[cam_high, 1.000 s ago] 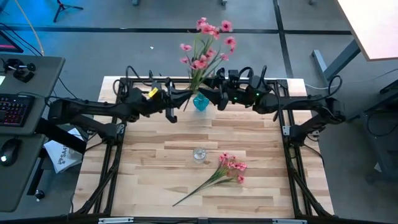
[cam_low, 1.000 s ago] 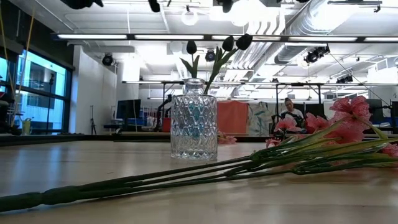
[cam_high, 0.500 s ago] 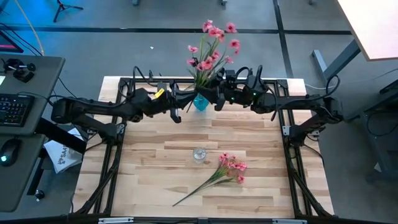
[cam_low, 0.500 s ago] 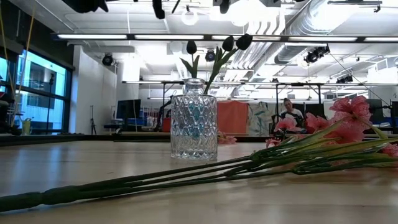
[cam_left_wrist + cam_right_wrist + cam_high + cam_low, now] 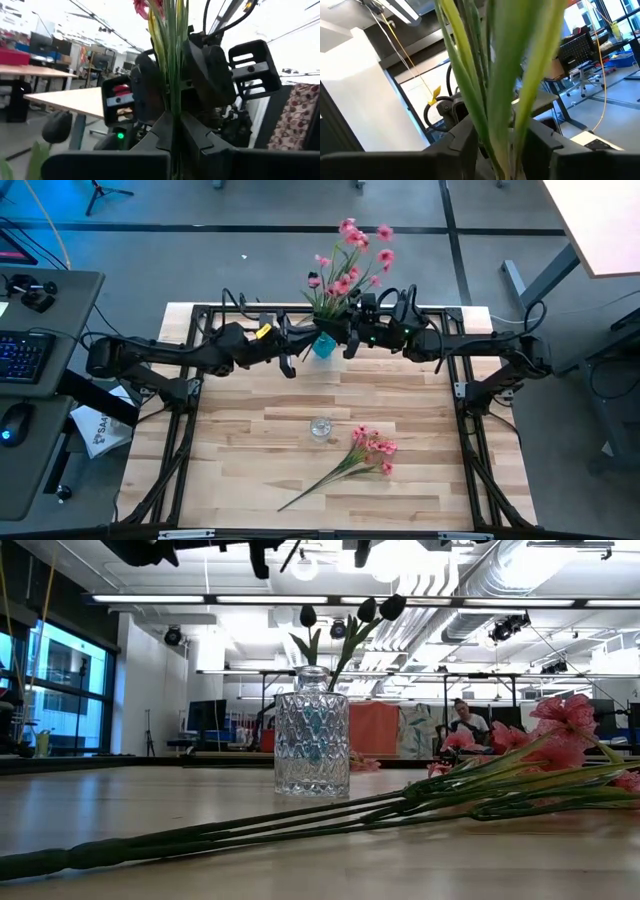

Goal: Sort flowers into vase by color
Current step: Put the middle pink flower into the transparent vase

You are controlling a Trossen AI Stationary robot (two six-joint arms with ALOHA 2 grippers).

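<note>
A spray of pink flowers (image 5: 352, 254) stands upright over the table's far middle. Its green stems run down between my two grippers, which meet there from either side. My left gripper (image 5: 303, 340) is shut on the stems, and my right gripper (image 5: 342, 338) is closing on them. A small blue vase (image 5: 322, 347) stands just below them. An empty clear glass vase (image 5: 312, 744) stands on the table's middle. Another pink spray (image 5: 366, 448) lies flat on the table beside it. My left gripper pinches the bundle of green stems (image 5: 173, 107) between its two fingers, coming level from the table's left and lying across them. The spray stands upright, blossoms on top. My right gripper has the same stems (image 5: 495, 131) between its two fingers (image 5: 466, 141), coming level from the table's right, across the stems.
The lying spray's long stem (image 5: 312, 488) reaches toward the table's near edge. A black frame (image 5: 196, 370) runs along the table's sides. A desk with a keyboard (image 5: 22, 355) stands off the table's left, beside the wooden tabletop (image 5: 250, 470).
My left gripper has carried the upright pink spray toward the table's right edge, closer to the blue vase and my right gripper. The blossoms have shifted right with it, and the spray stays upright.
</note>
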